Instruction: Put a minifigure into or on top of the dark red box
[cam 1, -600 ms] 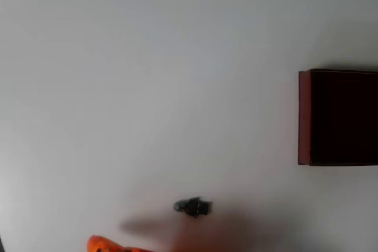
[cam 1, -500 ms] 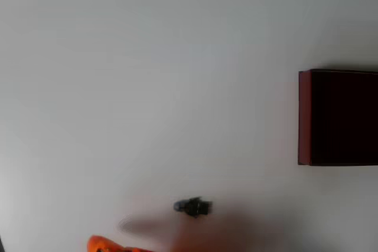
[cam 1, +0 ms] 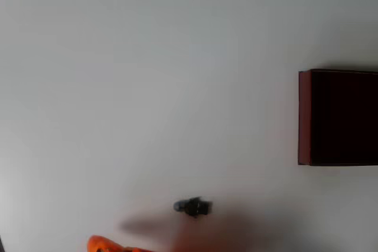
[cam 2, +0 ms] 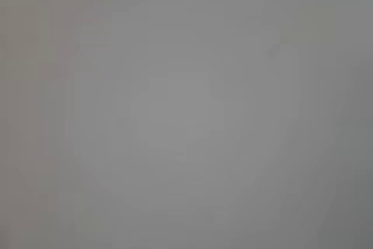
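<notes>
White table, minifigure lying, dark red box well apart, wrist view blank grey

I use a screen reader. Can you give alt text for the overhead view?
A tiny dark minifigure lies on a white table near the bottom edge, apart from the dark red box at the right. An orange bit of the robot peeks in at the bottom.

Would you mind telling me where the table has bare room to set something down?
The table lies bare left of the dark red box and above the minifigure. It is tighter at the bottom edge, between the minifigure and the orange gripper.
</notes>
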